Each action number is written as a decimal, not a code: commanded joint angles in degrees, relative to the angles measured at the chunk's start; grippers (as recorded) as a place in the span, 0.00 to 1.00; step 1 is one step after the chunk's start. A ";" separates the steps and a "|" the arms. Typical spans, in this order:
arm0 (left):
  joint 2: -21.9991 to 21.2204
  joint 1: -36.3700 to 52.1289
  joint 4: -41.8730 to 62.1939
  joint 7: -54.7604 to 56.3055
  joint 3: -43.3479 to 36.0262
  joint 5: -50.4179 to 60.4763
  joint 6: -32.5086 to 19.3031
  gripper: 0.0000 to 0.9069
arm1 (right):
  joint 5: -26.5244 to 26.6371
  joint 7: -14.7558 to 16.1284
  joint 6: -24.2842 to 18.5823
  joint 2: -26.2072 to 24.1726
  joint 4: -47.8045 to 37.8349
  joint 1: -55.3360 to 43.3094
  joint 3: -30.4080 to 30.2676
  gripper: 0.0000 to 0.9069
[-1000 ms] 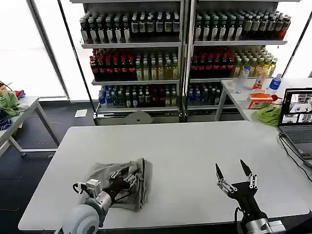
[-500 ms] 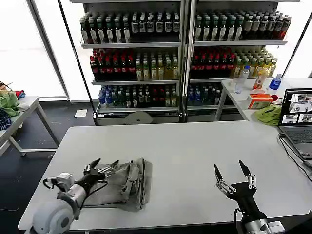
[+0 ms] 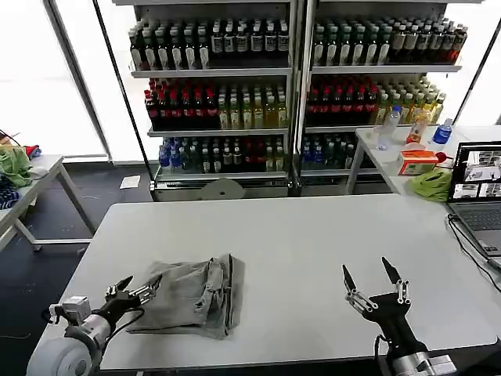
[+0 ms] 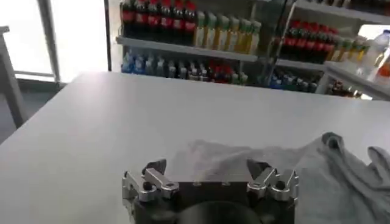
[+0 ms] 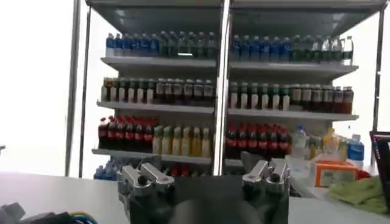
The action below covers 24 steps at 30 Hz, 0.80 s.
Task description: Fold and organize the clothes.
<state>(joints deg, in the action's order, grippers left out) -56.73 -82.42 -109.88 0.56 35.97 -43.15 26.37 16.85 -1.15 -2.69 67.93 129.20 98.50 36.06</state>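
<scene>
on table (image 3: 313,235), left hand (image 3: 135,291) has left shirt (image 3: 192,294).

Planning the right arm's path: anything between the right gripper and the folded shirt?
Nothing. In the head view the white table is bare between the open right gripper and the grey shirt. The left gripper, open, sits at the shirt's far side.

No text legible anywhere — bottle labels (image 3: 235,110) too small to read
</scene>
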 commanded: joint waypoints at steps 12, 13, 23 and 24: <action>-4.55 -1.51 1.81 -2.03 -1.30 -3.17 0.37 0.00 | 0.03 0.14 0.03 0.19 0.86 0.40 0.21 1.00; -4.81 -1.48 1.76 -2.00 -1.66 -3.28 0.36 0.01 | -0.01 0.15 0.03 0.19 0.90 0.35 0.19 1.00; -5.08 -1.70 1.53 -1.31 -1.81 -4.25 -0.62 0.00 | -0.01 0.21 -0.04 0.15 0.75 0.11 -0.09 1.00; -5.00 -1.78 1.51 -1.25 -1.80 -4.34 -0.77 0.00 | -0.01 0.19 -0.05 0.13 0.65 -0.05 -0.20 1.00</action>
<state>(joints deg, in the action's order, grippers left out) -61.29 -83.87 -108.62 -0.74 34.41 -46.15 25.84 16.84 -0.97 -2.70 68.08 130.03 98.73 36.07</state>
